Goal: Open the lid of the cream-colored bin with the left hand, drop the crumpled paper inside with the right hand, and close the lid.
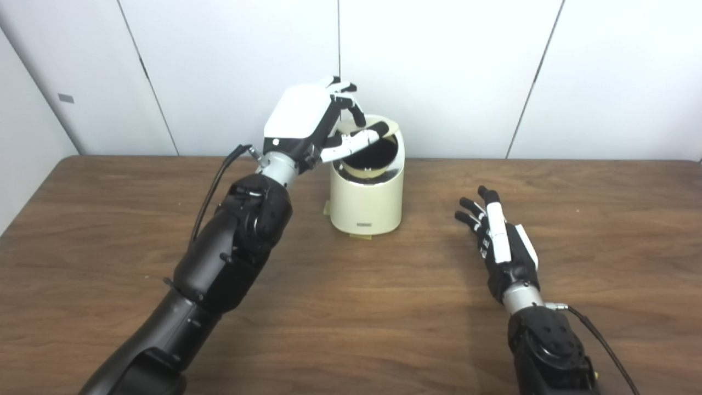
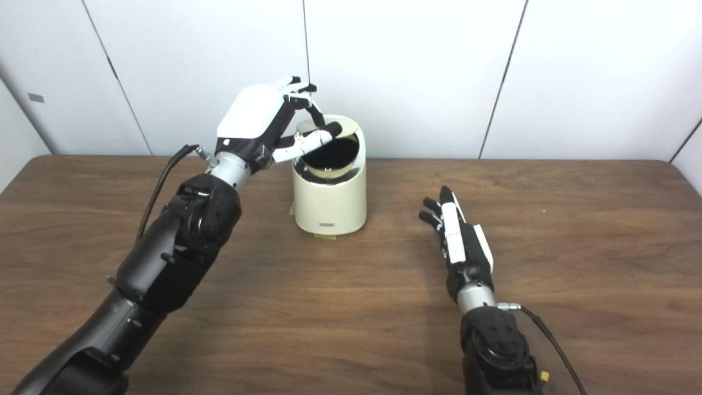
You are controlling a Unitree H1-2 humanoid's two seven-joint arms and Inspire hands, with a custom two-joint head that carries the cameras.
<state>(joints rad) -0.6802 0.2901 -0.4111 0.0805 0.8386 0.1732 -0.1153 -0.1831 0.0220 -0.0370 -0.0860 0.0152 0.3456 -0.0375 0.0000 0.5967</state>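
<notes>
At the far middle of the wooden table (image 1: 351,329) stands the cream-colored bin (image 1: 366,206), upright, close to the white wall panels (image 1: 439,71). Its swing lid (image 1: 368,164) is tilted down into the opening, so I see a dark interior; one pale edge of the lid sticks up at the back rim. My left hand (image 1: 312,123) is at the top of the bin, thumb laid across the opening and fingers curled over the back rim, apparently pressing that raised lid edge. I call it part open at the lid, though actual contact under the fingers is hard to see.

My right hand (image 1: 502,241) is raised above the table, well apart to the right of the bin, fingers spread and straight, holding nothing. No crumpled paper shows anywhere, on the table or in the hand; I cannot tell if it is inside the bin.

Judgement: the open-and-drop part looks done, and closing the lid is the step in hand. To do it well I let the lid swing back level slowly, lift the thumb clear of the opening first so it does not jam, and avoid pushing sideways, since the bin is light and could tip or slide.
</notes>
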